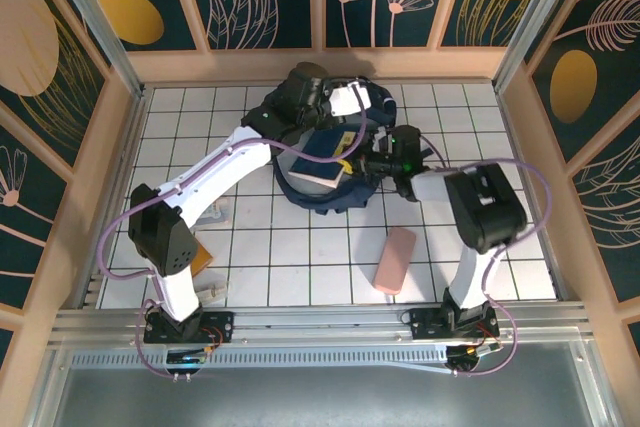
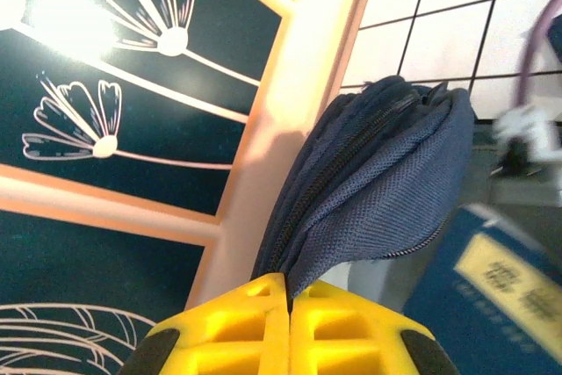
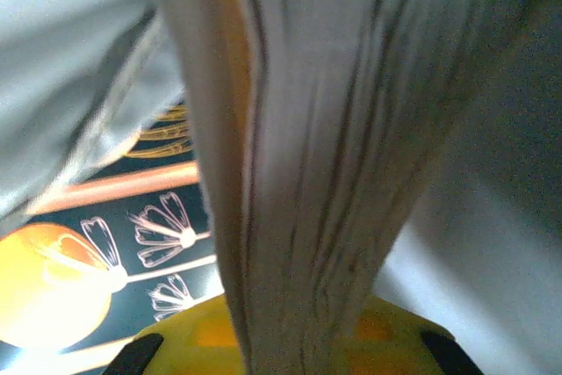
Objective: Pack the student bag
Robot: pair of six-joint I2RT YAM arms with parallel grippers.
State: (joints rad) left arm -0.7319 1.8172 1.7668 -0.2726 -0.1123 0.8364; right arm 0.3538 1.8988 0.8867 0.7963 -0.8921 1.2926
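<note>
1. The student bag [image 1: 335,199] lies mid-table, toward the far wall. Your left gripper [image 2: 288,305] is pinched shut on its zipper lip, holding the mouth up.
2. Your right gripper [image 1: 368,160], the nearer one, is clamped on the book [image 1: 322,155], which extends left over that mouth.

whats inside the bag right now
A blue book lies partly in the mouth of the bag, gripped by the right gripper; the left gripper pinches its edge. Anything deeper is covered by book and fabric.

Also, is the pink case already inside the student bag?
No, the pink case lies flat on the tiled table, apart from the student bag.
</note>
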